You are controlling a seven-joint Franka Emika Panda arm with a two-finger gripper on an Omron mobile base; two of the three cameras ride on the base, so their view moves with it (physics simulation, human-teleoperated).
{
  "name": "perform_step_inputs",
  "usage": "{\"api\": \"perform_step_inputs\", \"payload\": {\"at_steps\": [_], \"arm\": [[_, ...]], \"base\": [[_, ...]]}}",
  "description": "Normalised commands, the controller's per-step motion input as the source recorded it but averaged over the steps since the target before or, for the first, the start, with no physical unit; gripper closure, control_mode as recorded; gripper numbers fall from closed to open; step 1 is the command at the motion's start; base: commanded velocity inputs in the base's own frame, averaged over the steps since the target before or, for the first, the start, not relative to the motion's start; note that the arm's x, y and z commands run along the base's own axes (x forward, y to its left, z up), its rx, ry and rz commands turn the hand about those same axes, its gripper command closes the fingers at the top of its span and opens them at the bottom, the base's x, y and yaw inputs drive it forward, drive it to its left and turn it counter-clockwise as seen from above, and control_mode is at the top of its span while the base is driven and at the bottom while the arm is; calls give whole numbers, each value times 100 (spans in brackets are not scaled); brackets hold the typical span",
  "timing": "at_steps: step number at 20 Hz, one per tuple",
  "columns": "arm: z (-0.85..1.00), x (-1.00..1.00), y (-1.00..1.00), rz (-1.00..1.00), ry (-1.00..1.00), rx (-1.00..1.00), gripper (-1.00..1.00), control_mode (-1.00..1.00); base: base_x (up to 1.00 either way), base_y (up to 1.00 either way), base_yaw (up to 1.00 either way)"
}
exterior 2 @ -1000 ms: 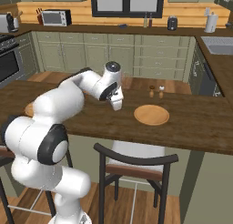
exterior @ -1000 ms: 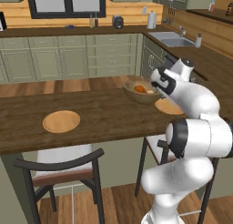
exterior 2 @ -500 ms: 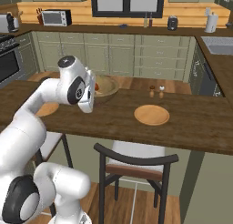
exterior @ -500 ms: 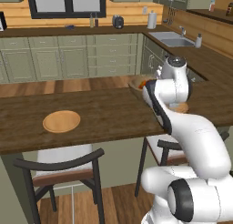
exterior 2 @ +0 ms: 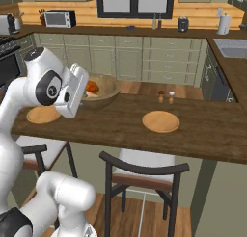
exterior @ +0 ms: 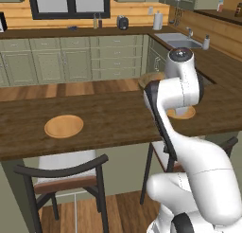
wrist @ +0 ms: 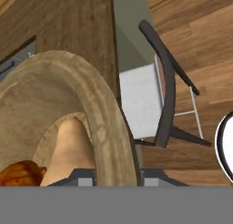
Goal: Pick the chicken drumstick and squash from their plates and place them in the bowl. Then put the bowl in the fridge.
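Observation:
The wooden bowl (wrist: 98,114) hangs in the air by the counter edge, with my gripper (wrist: 116,175) shut on its thick rim, one finger inside and one outside. Inside it lie the pale squash (wrist: 68,150) and the orange-brown chicken drumstick (wrist: 18,175). In the right base view the bowl (exterior 2: 103,94) sits just beyond my hand, the drumstick (exterior 2: 91,88) peeking over its rim. My arm hides most of the bowl (exterior: 150,78) in the left base view. Both plates (exterior 2: 160,121) (exterior 2: 41,114) lie bare on the counter. The fridge is out of view.
Two small shakers (exterior 2: 165,96) stand behind the middle plate. Dark-framed chairs (exterior 2: 144,171) (exterior: 61,168) are tucked under the near counter edge, one (wrist: 168,91) right below the bowl. Green cabinets, a sink (exterior: 179,38) and a microwave (exterior 2: 57,19) line the back wall.
The arm has swung round and lifted the bowl off the counter, carrying it toward the near side. The base and the plates have stayed put.

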Motion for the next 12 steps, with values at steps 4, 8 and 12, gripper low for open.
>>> {"api": "perform_step_inputs", "payload": {"at_steps": [4, 8, 12], "arm": [[9, -42, -1, 13, 4, 0, 100, -100], [-35, -70, -23, 19, -1, 0, 100, -100], [-20, -37, -23, 8, -8, 0, 100, -100]], "base": [[0, 0, 0], [0, 0, 0], [0, 0, 0]]}}
